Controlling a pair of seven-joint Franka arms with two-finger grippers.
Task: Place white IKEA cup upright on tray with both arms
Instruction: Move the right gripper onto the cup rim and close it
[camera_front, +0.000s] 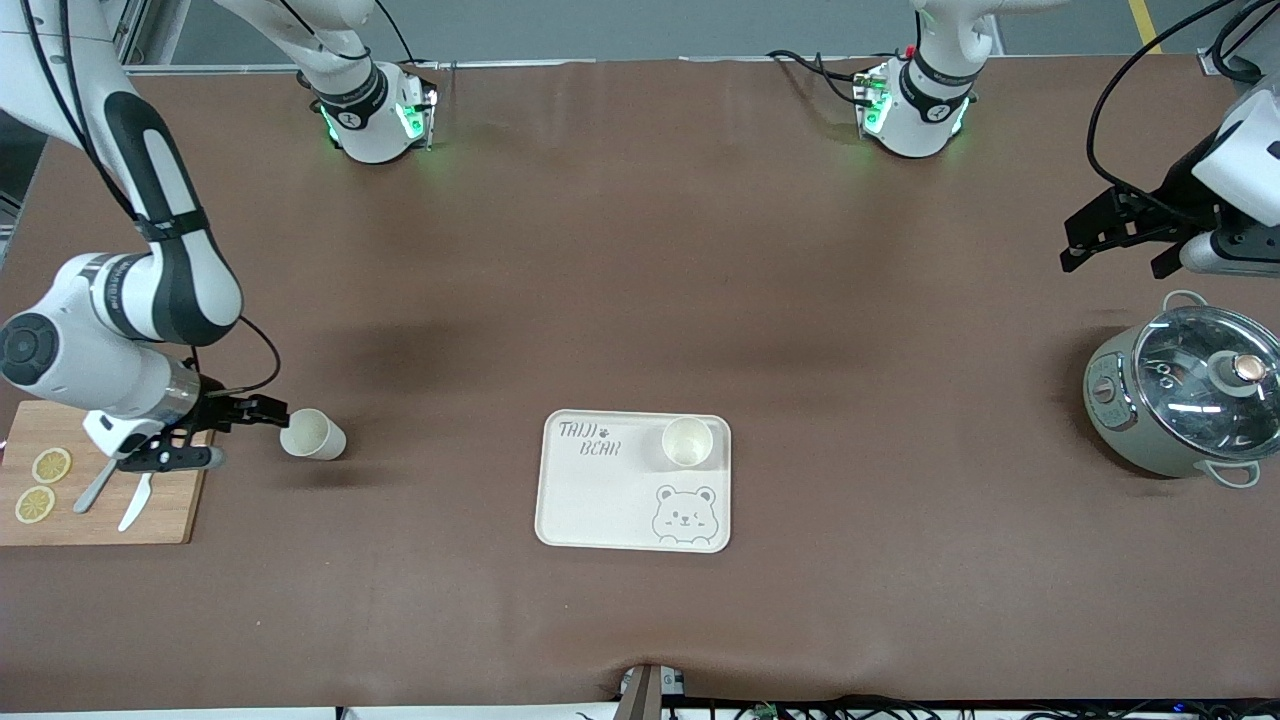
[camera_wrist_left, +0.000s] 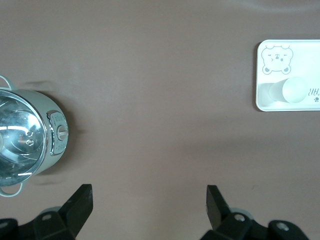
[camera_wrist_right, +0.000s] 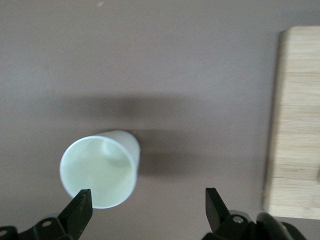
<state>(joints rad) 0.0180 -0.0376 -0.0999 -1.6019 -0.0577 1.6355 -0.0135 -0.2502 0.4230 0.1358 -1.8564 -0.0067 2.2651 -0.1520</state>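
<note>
We see one white plastic cup (camera_front: 688, 441) standing upright on the flat cream rectangular tray (camera_front: 600, 500), in the corner beside the grey "TAIJI BEAR" lettering, while a second white plastic cup (camera_front: 313, 435) stands upright on the brown table (camera_front: 640, 300), well apart from the tray toward the right arm's end. Our right gripper (camera_front: 215, 430) hangs low just beside that second cup, over the edge of the wooden cutting board (camera_front: 150, 520), its jaws apart and empty. Our left gripper (camera_front: 1115, 245) waits with jaws apart over the table near the grey lidded cooking pot (camera_front: 1185, 405), far from the tray.
</note>
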